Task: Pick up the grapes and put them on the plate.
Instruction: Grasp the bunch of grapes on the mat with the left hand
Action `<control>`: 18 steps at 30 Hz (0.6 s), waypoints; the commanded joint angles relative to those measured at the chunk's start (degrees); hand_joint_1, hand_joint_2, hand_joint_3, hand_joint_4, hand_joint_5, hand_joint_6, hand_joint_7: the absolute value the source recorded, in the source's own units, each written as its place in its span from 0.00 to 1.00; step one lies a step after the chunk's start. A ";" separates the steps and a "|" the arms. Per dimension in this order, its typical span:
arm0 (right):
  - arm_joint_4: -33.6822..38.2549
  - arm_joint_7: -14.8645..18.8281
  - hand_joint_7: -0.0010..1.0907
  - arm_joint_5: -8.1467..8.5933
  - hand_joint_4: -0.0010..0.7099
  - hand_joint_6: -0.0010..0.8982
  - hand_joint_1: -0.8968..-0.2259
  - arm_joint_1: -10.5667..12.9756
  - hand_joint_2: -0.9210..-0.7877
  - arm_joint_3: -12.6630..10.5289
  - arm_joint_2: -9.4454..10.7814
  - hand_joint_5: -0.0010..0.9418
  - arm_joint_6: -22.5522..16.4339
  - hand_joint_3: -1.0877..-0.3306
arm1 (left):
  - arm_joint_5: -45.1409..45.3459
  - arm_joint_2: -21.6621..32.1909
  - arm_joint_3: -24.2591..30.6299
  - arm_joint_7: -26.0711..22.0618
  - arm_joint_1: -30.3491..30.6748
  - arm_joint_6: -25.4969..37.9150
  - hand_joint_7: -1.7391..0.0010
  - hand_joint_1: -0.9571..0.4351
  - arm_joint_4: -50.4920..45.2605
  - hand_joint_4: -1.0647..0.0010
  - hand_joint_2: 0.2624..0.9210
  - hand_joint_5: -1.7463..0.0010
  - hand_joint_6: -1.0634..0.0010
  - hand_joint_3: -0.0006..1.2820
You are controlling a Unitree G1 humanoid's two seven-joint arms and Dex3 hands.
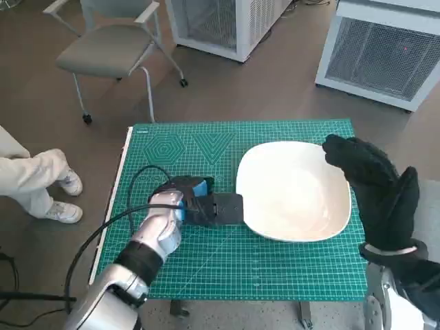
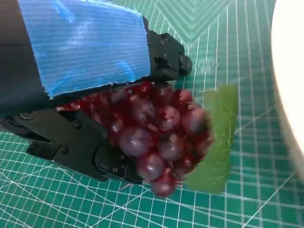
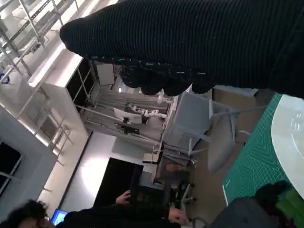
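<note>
A bunch of dark red grapes (image 2: 156,133) with a green leaf (image 2: 218,137) sits in the grip of my left hand (image 2: 85,47), black fingers closed around it. In the head view my left hand (image 1: 199,203) is low over the green mat (image 1: 275,265), just left of the white plate (image 1: 289,185), and it hides the grapes. Whether the bunch is off the mat cannot be told. My gloved right hand (image 1: 375,189) hovers over the plate's right rim, fingers spread and holding nothing. The right wrist view shows the glove (image 3: 190,42) and the plate's edge (image 3: 290,137).
A black cable (image 1: 130,199) loops across the mat's left side. A person's legs and shoes (image 1: 41,182) are by the table's left edge. A grey chair (image 1: 110,48) and white cabinets (image 1: 385,48) stand beyond the table.
</note>
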 commanded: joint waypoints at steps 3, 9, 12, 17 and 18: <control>-0.14 -0.32 0.81 -0.23 0.44 0.18 0.60 1.63 0.00 -0.11 -0.06 0.42 1.15 0.65 | -0.10 -0.97 -0.69 1.47 -0.74 -1.50 1.00 0.64 3.12 0.91 0.79 1.00 0.73 0.01; -0.33 -0.34 0.81 -0.15 0.44 0.18 0.60 1.80 0.00 -0.21 -0.07 0.42 1.31 0.65 | -0.83 -0.98 -0.21 2.22 -0.78 -2.53 1.00 0.64 4.57 0.91 0.80 1.00 0.72 0.01; -0.20 -0.28 0.81 -0.09 0.44 0.18 0.60 1.80 0.00 -0.26 -0.07 0.42 1.33 0.65 | -1.33 -1.04 0.09 2.68 -0.88 -2.87 0.99 0.64 5.31 0.91 0.80 1.00 0.72 0.01; -0.14 -0.21 0.81 0.00 0.44 0.18 0.60 1.85 0.00 -0.28 -0.03 0.42 1.35 0.65 | -2.14 -1.18 0.40 3.21 -1.12 -3.03 0.99 0.64 6.37 0.90 0.80 1.00 0.71 0.01; -0.18 -0.23 0.81 -0.02 0.44 0.18 0.60 1.87 0.00 -0.25 -0.01 0.42 1.35 0.65 | -2.29 -1.19 0.49 3.27 -1.17 -3.08 0.99 0.64 6.56 0.90 0.80 1.00 0.70 0.01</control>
